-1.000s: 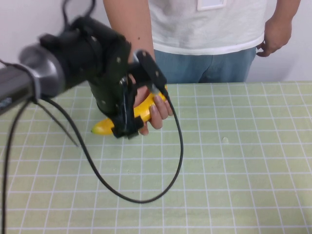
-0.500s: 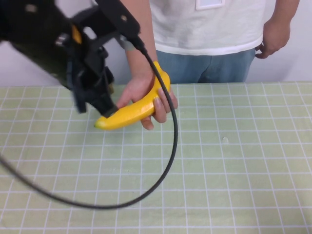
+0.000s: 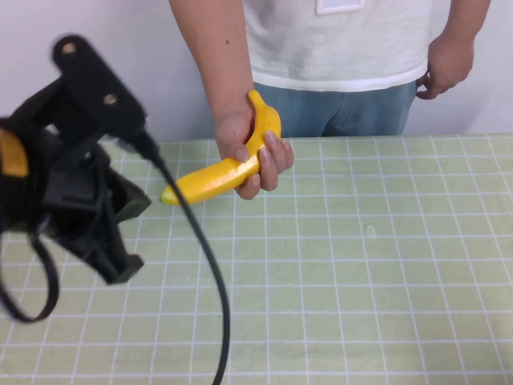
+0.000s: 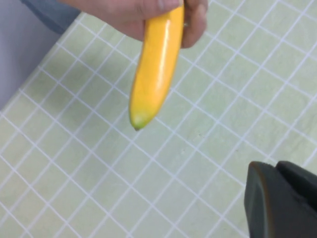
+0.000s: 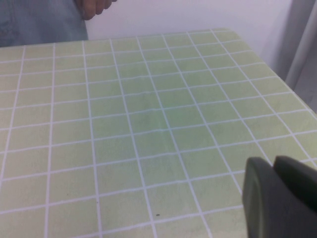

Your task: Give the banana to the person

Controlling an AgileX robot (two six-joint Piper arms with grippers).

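The person (image 3: 337,48), in a white T-shirt and blue jeans, stands at the table's far side. One hand holds the yellow banana (image 3: 220,172) above the table, its greenish tip pointing towards my left arm. The banana also shows in the left wrist view (image 4: 156,69), gripped by the person's fingers. My left gripper (image 3: 120,234) is at the left, drawn back from the banana, closed and empty. One of its fingers (image 4: 277,203) shows in the left wrist view. My right gripper (image 5: 280,198) hangs over bare table near the right edge, with nothing in it.
A green mat with a white grid (image 3: 361,265) covers the table. A black cable (image 3: 212,273) hangs from my left arm across the mat. The table's right edge (image 5: 277,69) and a wall lie beyond my right gripper. The person's other hand (image 3: 445,60) rests at the hip.
My left gripper has let go of the banana and pulled back to the left. The person has lifted the banana higher off the table.
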